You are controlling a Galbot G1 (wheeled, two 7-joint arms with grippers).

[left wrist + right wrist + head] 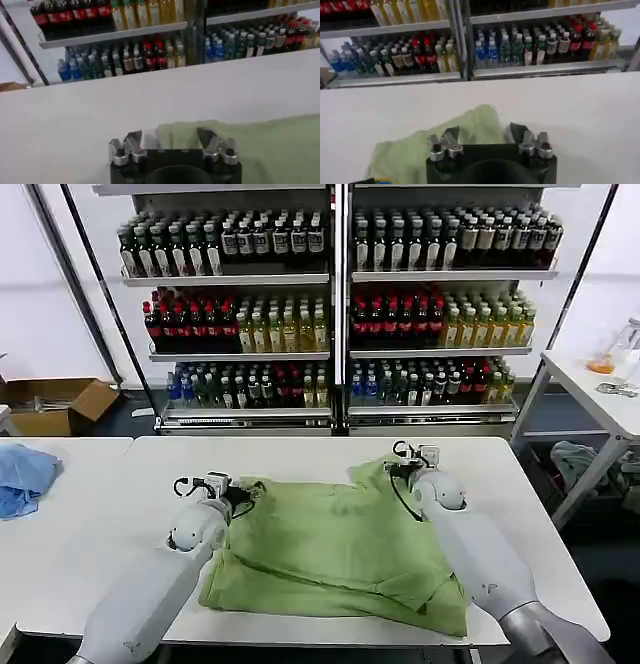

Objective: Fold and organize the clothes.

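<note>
Shirt [340, 549]: soft green cotton, rumpled.

- I read this as a mock shop set up inside a lab: past my left gripper [243, 489] and right gripper [396, 468], beyond the far edge of the white table [300, 459], stands a metal retail shelving unit [338, 304].
- Its three tiers hold tight rows of drink bottles [250, 332], sorted by kind: dark ones up top, red-labelled and yellow in the middle, blue-capped and mixed lower down.
- Plain white walls sit behind the shelves.
- Off to my left gripper's side, an open cardboard box [50, 404] sits on the floor.
- Out past my right gripper, a second white table [590, 389] carries lab-style glassware holding orange liquid [603, 362].
</note>
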